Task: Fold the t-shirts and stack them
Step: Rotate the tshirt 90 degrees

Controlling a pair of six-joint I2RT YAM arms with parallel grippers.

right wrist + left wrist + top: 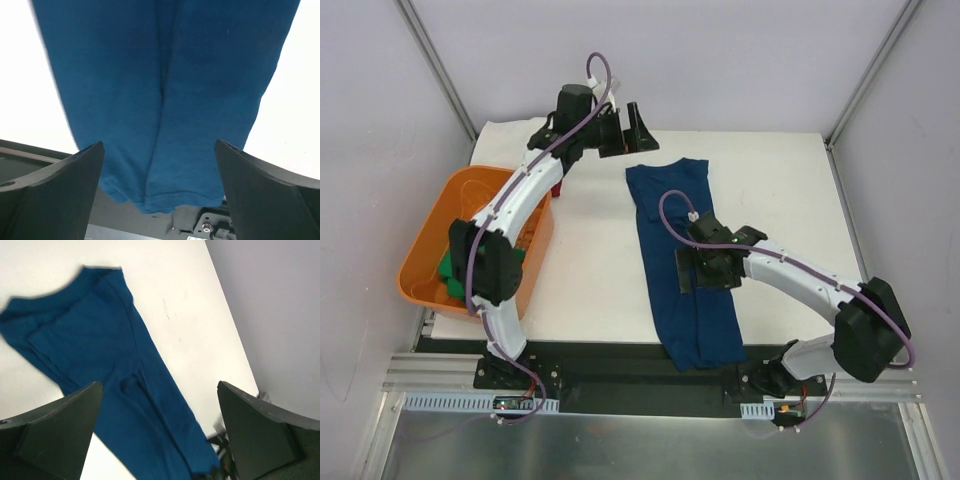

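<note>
Table (pixel 790 220) | t-shirt (pixel 670 220) overhangs near edge | left end effector (pixel 160 386) apart | right end effector (pixel 160 145) apart

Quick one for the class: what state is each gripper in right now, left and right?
Left gripper: open, holding nothing.
Right gripper: open, holding nothing, poised over the blue t-shirt.

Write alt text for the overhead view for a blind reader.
A navy blue t-shirt, folded into a long strip, lies on a white table, its near end over the edge. The right gripper is open above its middle, the left gripper open beyond its far end; an orange tub stands at left.
</note>
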